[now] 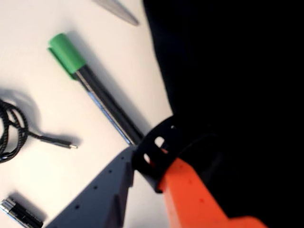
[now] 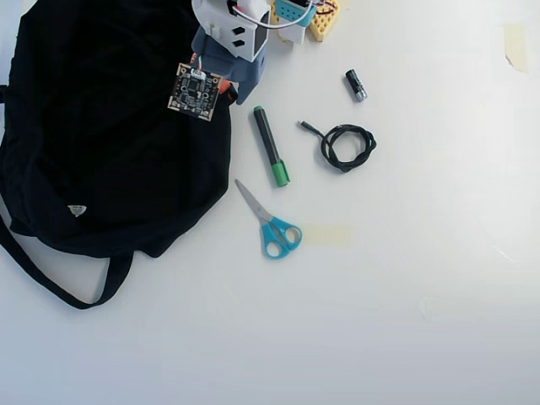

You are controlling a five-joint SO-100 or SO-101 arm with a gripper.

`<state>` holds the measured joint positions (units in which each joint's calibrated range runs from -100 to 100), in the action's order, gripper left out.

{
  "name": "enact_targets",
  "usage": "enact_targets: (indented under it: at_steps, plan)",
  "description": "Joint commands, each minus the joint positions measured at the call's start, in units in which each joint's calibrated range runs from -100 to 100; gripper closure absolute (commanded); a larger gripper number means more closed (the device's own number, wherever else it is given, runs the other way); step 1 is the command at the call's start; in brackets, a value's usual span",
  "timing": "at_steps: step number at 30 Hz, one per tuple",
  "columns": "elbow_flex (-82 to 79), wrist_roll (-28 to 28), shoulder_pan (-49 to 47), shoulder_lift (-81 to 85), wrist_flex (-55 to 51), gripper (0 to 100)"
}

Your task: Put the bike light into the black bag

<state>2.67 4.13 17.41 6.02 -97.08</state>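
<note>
My gripper (image 1: 148,166), with one grey and one orange finger, is shut on the bike light (image 1: 161,130). Only the light's black perforated loop strap shows between the fingers; its body is hidden. The gripper hangs at the edge of the black bag (image 1: 228,71), which fills the right of the wrist view. In the overhead view the bag (image 2: 101,126) lies at the left with its white label and long strap. There the gripper (image 2: 221,91) sits over the bag's upper right edge, under the wrist camera board, and the light is hidden.
A green-capped marker (image 2: 270,145) lies just right of the bag and shows in the wrist view (image 1: 95,85). Blue scissors (image 2: 270,224), a coiled black cable (image 2: 346,145) and a small black-and-silver cylinder (image 2: 355,85) lie further right on the white table.
</note>
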Motion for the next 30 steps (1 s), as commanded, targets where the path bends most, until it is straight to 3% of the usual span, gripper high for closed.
enact_targets:
  at_steps: [1,10,21,30]
  plan:
    - [0.3,-0.2,2.8,2.9,0.3,98]
    - [0.3,-0.1,10.9,1.8,2.0,98]
    - [0.3,-2.0,20.9,-1.3,11.8,98]
    - [1.3,-2.0,30.7,-18.1,35.3,98]
